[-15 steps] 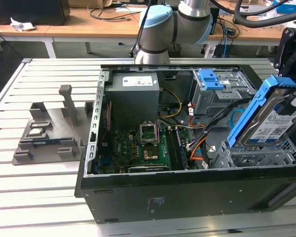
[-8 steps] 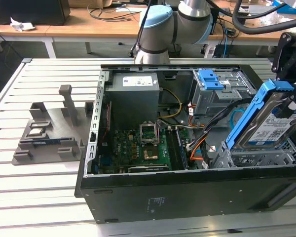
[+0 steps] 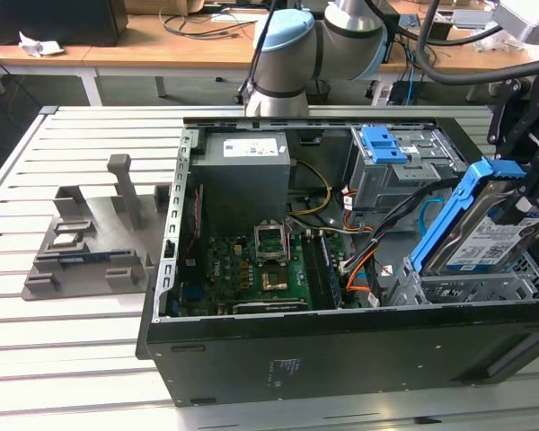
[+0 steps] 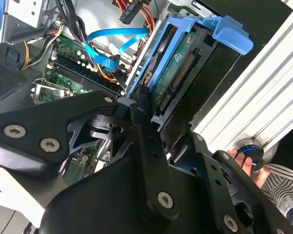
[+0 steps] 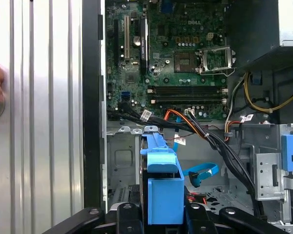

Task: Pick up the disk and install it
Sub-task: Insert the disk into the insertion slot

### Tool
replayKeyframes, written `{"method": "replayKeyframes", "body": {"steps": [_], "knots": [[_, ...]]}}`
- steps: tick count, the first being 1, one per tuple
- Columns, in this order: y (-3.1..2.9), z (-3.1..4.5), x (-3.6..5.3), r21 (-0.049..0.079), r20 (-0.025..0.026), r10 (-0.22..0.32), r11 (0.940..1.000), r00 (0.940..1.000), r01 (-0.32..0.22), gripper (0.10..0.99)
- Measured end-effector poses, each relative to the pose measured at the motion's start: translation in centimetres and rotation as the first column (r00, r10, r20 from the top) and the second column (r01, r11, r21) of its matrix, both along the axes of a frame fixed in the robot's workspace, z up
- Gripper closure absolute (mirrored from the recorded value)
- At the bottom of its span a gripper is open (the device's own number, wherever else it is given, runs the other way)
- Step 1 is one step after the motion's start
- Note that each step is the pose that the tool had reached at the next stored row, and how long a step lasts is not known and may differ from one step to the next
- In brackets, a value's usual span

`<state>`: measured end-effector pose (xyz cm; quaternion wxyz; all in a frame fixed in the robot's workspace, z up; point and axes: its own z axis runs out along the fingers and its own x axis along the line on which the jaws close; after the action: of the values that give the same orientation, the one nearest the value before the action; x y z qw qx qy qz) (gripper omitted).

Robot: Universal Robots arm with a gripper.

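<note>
Disk held tilted above the open computer case on a slatted tabletop.

The fingers (image 3: 532, 193) are closed on the disk (image 3: 485, 235), which leans over the drive cage (image 3: 472, 285) at the exterior view's right end of the computer case (image 3: 341, 359). Its blue frame (image 5: 161, 187) shows between the fingers in both wrist views. The case lies open on the white slatted tabletop (image 3: 63, 350), with a grey fixture (image 3: 90, 242) beside it. Behind stands a wooden desk (image 3: 144, 45) with cables. A person's hand (image 4: 249, 163) rests on a knob on the tabletop.
</note>
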<state>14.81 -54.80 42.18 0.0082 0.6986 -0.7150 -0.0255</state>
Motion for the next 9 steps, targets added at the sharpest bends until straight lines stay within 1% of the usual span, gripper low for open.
{"method": "replayKeyframes", "body": {"steps": [2,9], "knots": [[0.00,-0.46,0.00,0.000,-0.0001,0.000,1.0000,1.0000,0.000,0.722],[0.00,-1.36,0.00,0.000,-0.0002,0.000,1.0000,1.0000,0.000,0.722]]}}
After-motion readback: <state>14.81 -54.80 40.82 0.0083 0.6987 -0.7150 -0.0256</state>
